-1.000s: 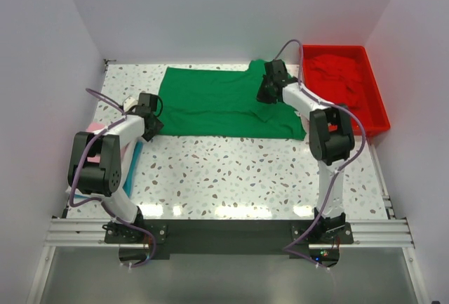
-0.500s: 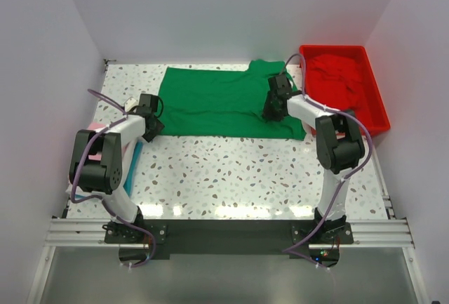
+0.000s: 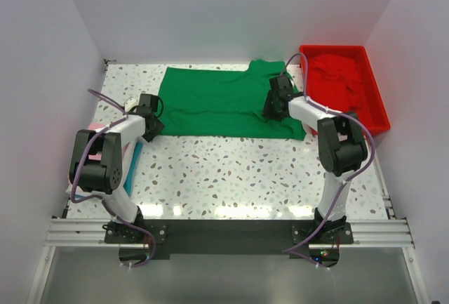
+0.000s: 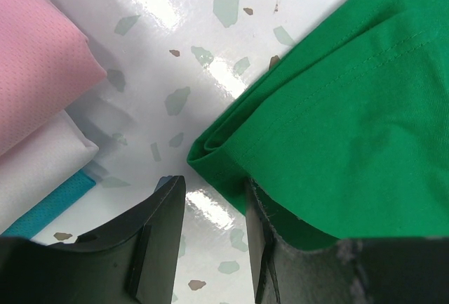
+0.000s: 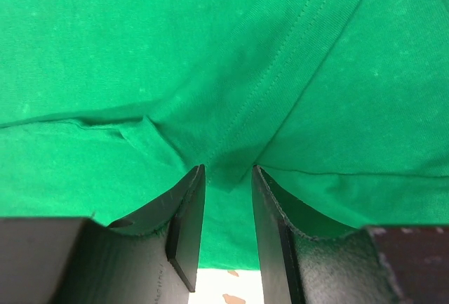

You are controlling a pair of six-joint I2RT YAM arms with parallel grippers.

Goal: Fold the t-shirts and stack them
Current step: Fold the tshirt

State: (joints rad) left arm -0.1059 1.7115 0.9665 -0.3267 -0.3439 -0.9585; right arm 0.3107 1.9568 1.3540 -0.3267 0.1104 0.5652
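The bright green t-shirt lies spread flat at the back middle of the table. My left gripper is open at its near left corner. In the left wrist view the folded green corner lies just ahead of the right finger, with bare table between the jaws. My right gripper is low on the shirt's right part. In the right wrist view it is open, with a pointed fold of green cloth between the tips. The pink shirt lies folded at the left edge. The red shirt lies in the tray.
The rigid red tray stands at the back right corner. Under the pink shirt lie a white cloth and a teal one, by the left arm. Speckled table top spreads in front of the green shirt.
My right gripper has moved nearer and slightly right over the green shirt, and its arm has swung right. The left arm has not moved.
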